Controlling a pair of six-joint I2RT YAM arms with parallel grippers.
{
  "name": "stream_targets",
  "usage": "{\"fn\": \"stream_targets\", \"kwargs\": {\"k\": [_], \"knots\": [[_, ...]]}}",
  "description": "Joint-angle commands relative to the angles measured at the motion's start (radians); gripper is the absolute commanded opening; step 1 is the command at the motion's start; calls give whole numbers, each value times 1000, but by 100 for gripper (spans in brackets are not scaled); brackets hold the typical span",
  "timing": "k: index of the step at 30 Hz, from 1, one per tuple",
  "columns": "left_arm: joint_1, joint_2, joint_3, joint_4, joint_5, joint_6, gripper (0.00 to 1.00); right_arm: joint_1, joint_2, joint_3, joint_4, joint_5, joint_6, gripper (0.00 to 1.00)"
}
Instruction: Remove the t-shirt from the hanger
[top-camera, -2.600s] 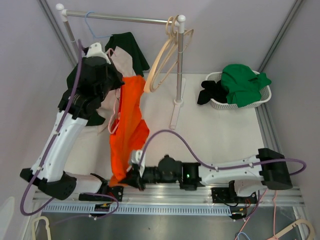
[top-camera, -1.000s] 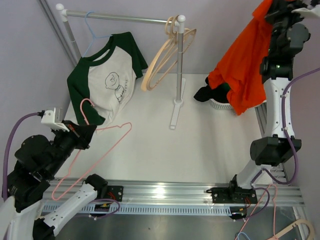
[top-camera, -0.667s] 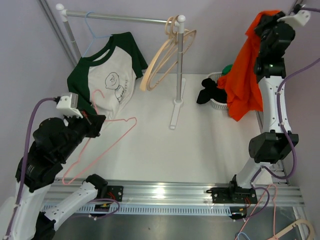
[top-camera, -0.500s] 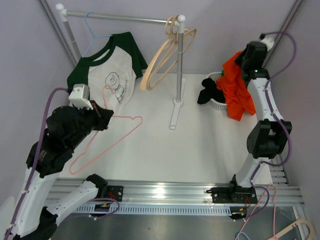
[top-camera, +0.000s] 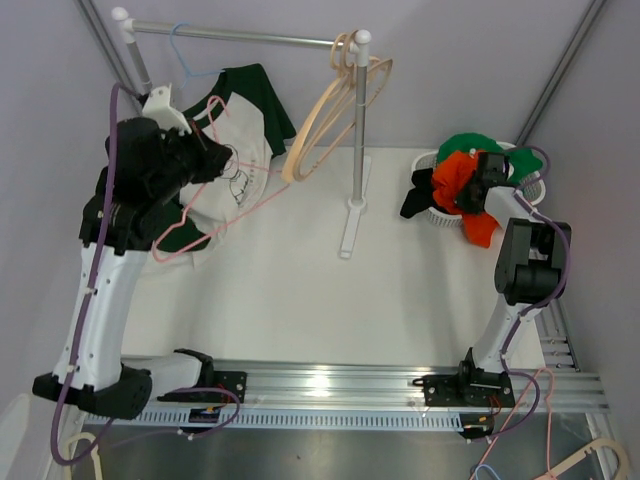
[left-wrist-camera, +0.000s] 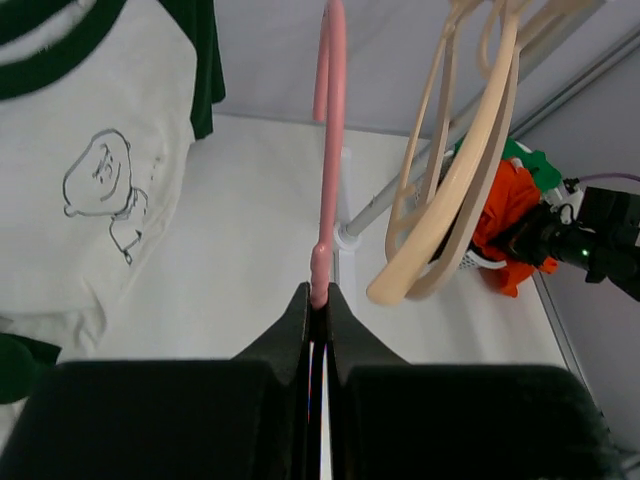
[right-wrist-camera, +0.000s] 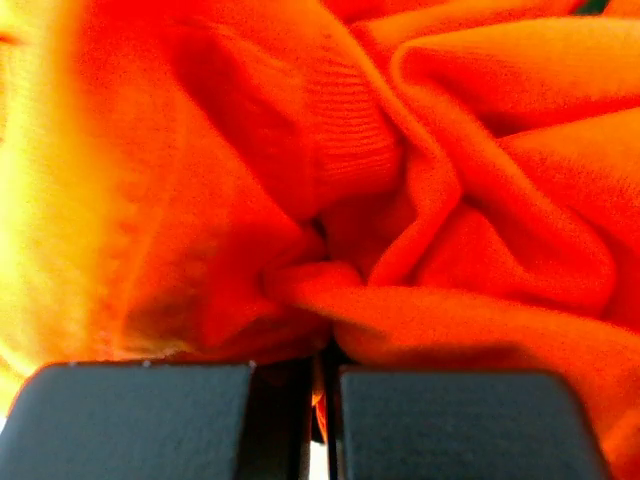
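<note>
- The white desk (top-camera: 300, 300) sits inside pale purple-grey walls, with a metal clothes rail (top-camera: 250, 37) running along the far edge.
- A white-and-green shirt (top-camera: 240, 140) hangs at the far left corner, and cream hangers (top-camera: 325, 125) hang at the rail's right post.
- A white basket (top-camera: 432, 212) stands near the far right corner, holding green cloth (top-camera: 470, 145) and black cloth (top-camera: 418, 190).
- My left gripper (left-wrist-camera: 318, 305) is raised over the far left of the desk. Its jaws are pressed together on the pink hanger (left-wrist-camera: 330, 150), which is bare and stands up out of the fingertips.
- My right gripper (right-wrist-camera: 320, 375) is down at the basket. Its jaws are nearly closed, pinching a fold of the orange t-shirt (right-wrist-camera: 400, 200).
- The orange t-shirt lies bunched on the basket, partly spilling over its near rim, well apart from the pink hanger.
</note>
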Motion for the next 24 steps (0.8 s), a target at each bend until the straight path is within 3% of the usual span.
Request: {"fn": "stream_targets", "kwargs": {"k": [1, 7, 12, 13, 14, 16, 24], "knots": [[8, 68, 156, 11, -56, 60, 1, -9, -62, 57, -48, 20, 9, 0], [26, 182, 276, -17, -73, 81, 1, -9, -99, 161, -98, 60, -16, 3], [60, 270, 393, -38, -43, 77, 1, -12, -87, 209, -140, 103, -29, 22], [64, 299, 408, -47, -31, 74, 1, -14, -97, 208, -138, 112, -20, 35], [68, 307, 431, -51, -29, 69, 1, -14, -103, 206, -131, 138, -16, 72], [69, 320, 431, -40, -27, 63, 1, -14, -126, 211, -125, 152, -10, 92], [80, 360, 444, 57, -46, 84, 1, 3, -316, 257, -135, 262, -43, 96]]}}
